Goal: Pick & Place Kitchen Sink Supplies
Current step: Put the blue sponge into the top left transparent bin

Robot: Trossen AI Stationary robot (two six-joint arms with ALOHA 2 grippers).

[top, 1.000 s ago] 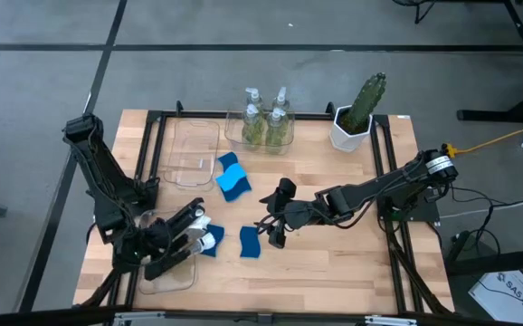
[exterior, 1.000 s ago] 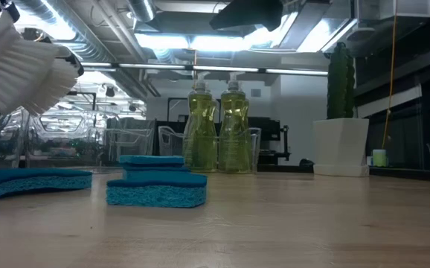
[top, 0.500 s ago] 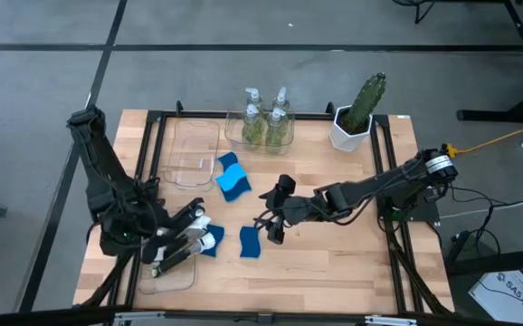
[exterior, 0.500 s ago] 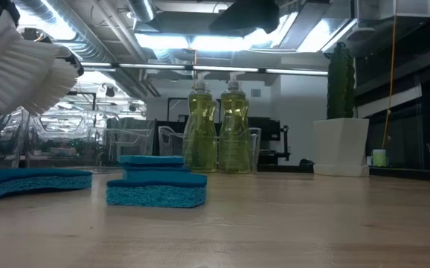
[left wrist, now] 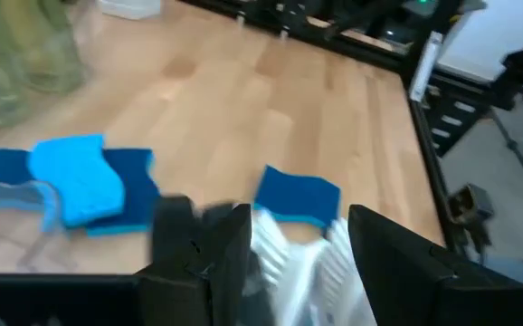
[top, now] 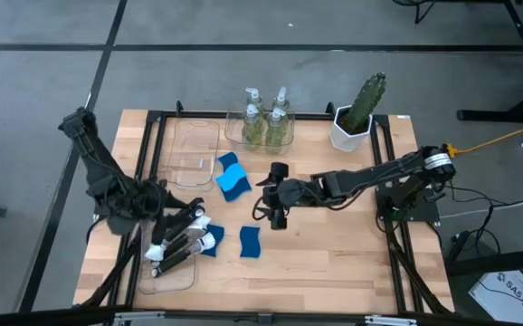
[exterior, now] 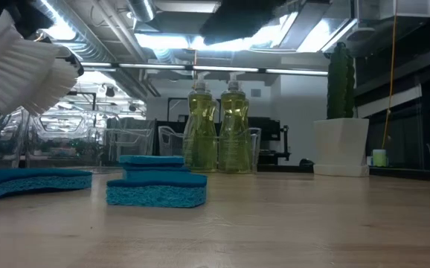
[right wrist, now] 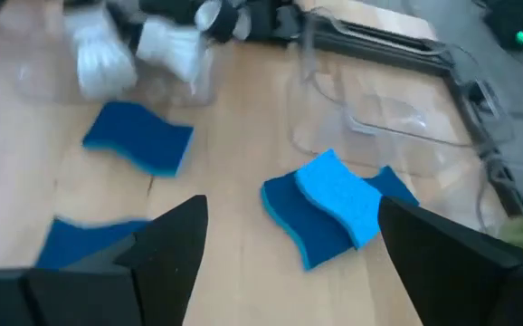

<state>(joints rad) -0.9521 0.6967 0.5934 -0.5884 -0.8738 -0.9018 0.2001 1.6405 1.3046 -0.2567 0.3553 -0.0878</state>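
High view: left gripper (top: 157, 237) near the surface's front-left corner, jaws partly open, gripping nothing I can see; dish brushes (top: 185, 240) lie below in a clear bin (top: 166, 272). Right gripper (top: 275, 215) mid-surface, jaws wide, empty, beside stacked blue sponges (top: 233, 179).

Low view: soap bottles (exterior: 216, 128) stand at the back edge.

Right wrist view: three sponge spots on the surface.

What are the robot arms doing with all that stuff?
They are tidying sink supplies. The right gripper, fingers open and empty, hovers over the table between the stacked blue sponges and a lone sponge. The left gripper sits by the dish brushes in a clear bin. The soap bottles are already binned.
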